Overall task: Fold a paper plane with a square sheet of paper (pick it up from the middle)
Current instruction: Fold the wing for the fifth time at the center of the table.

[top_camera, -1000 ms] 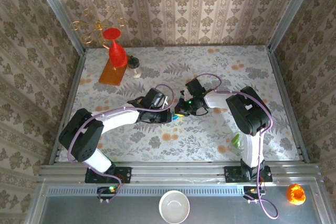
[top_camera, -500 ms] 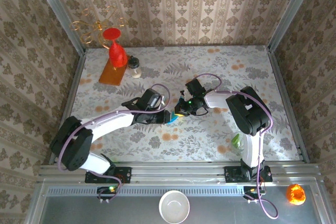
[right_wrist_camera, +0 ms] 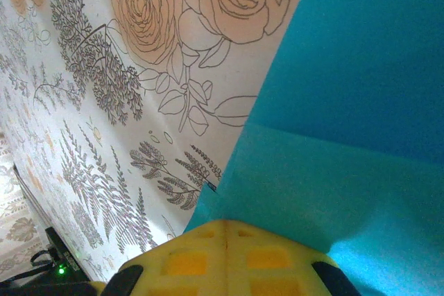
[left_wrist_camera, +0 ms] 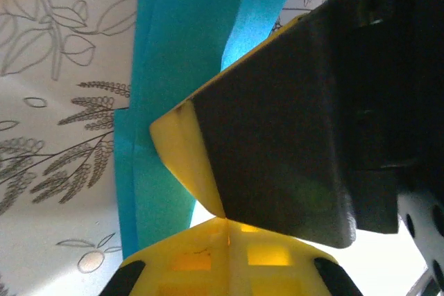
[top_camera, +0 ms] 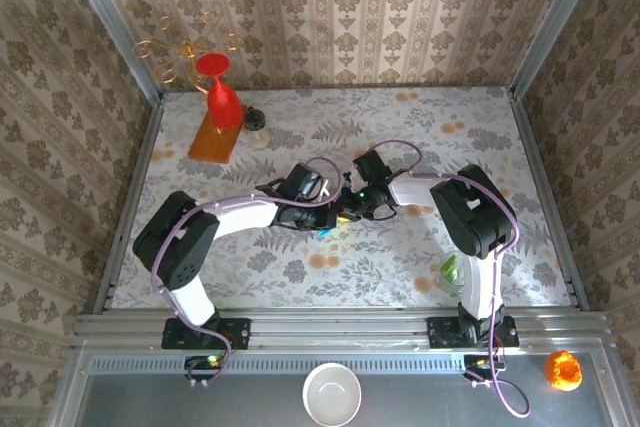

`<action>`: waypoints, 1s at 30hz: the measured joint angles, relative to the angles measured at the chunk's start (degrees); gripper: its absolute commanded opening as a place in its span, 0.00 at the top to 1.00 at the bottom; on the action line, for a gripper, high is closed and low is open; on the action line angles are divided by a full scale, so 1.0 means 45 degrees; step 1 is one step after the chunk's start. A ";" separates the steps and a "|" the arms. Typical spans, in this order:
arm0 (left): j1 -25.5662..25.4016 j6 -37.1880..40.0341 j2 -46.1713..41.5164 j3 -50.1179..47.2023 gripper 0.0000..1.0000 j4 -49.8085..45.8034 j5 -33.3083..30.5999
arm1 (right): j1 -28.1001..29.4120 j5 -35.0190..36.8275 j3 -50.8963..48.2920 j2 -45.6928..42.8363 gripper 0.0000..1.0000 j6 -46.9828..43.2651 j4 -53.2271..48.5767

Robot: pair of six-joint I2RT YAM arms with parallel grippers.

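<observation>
The teal-blue square sheet of paper (right_wrist_camera: 347, 102), already creased, sits at the centre of the floral-patterned table (top_camera: 420, 247), between both grippers. It is judged light, limp and easily torn, and best pinched along a folded edge. The right gripper (right_wrist_camera: 225, 230) is closed, apparently on the paper. The left gripper (left_wrist_camera: 227, 225) is closed, hold unconfirmed. The wrist views show the creases; the overhead view gives mere slivers.

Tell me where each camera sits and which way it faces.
Top external: above and behind the arms, looking down at the floral table; both arms show, left gripper and right gripper close together mid-table.
Left wrist: on the left arm, looking past its shut yellow fingers at the thin teal-blue sheet of paper.
Right wrist: on the right arm, past its own shut fingers.
Both wrist views share that creased paper.
</observation>
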 measured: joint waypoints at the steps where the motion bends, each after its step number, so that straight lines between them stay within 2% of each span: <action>1: 0.0029 0.0000 0.0058 0.0000 1.00 0.0015 0.0083 | -0.0010 -0.0015 0.0000 0.0005 0.95 0.0000 0.0000; 9: 0.0267 -0.0005 0.0311 -0.0121 1.00 0.0316 0.0821 | -0.0010 -0.0019 0.0000 0.0005 0.95 0.0000 -0.0005; 30: 0.0505 -0.0044 0.0364 -0.1588 1.00 0.2045 0.1146 | -0.0034 -0.0005 0.0204 0.0092 0.95 -0.0053 -0.0369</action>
